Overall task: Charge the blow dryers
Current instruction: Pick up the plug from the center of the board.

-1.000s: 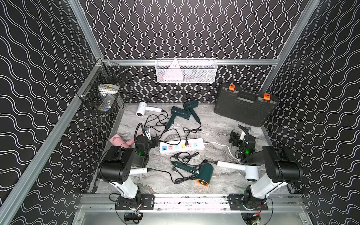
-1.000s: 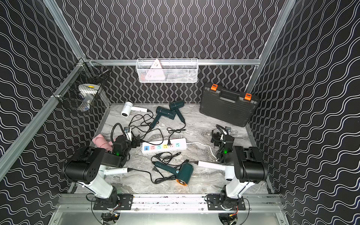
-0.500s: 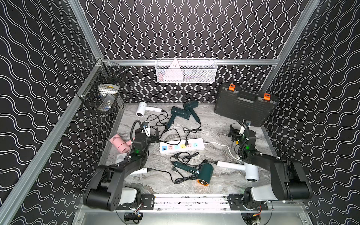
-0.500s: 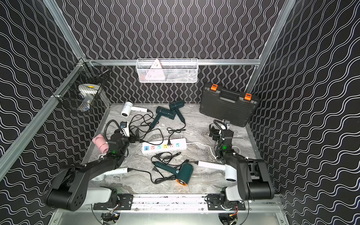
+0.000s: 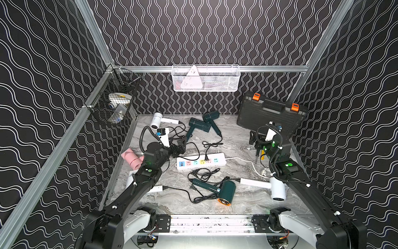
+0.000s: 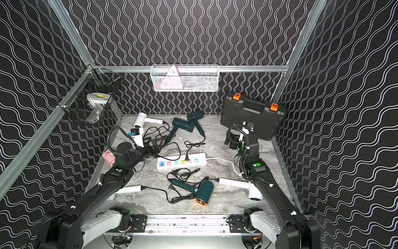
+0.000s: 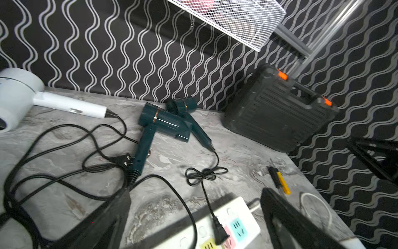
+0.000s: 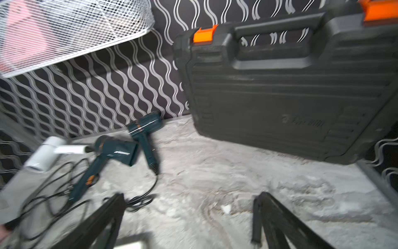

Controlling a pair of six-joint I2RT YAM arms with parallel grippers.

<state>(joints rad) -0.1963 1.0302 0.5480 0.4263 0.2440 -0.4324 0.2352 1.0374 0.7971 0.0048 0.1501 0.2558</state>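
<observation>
Several blow dryers lie on the marble table: a white one (image 5: 156,120) and two dark green ones (image 5: 197,125) (image 7: 159,122) at the back, a pink one (image 5: 131,156) at the left edge, a dark green one (image 5: 226,191) and a white one (image 5: 277,189) in front. The white power strip (image 5: 201,161) has one black plug (image 7: 219,232) in a socket. My left gripper (image 5: 179,144) (image 7: 196,194) hovers open over loose cords just left of the strip. In front of the toolcase, my right gripper (image 5: 255,140) (image 8: 189,197) is open over bare table.
A black toolcase (image 5: 271,116) with orange latches leans at the back right. A white wire basket (image 5: 205,78) hangs on the back wall, a black one (image 5: 116,103) on the left wall. A yellow screwdriver (image 7: 282,183) lies near the right arm. Tangled cords (image 5: 202,172) cover the middle.
Both arms have risen, their elbows swinging back over the front rail. The left gripper moved toward the cords by the strip, the right one toward the toolcase. Both stayed open.
</observation>
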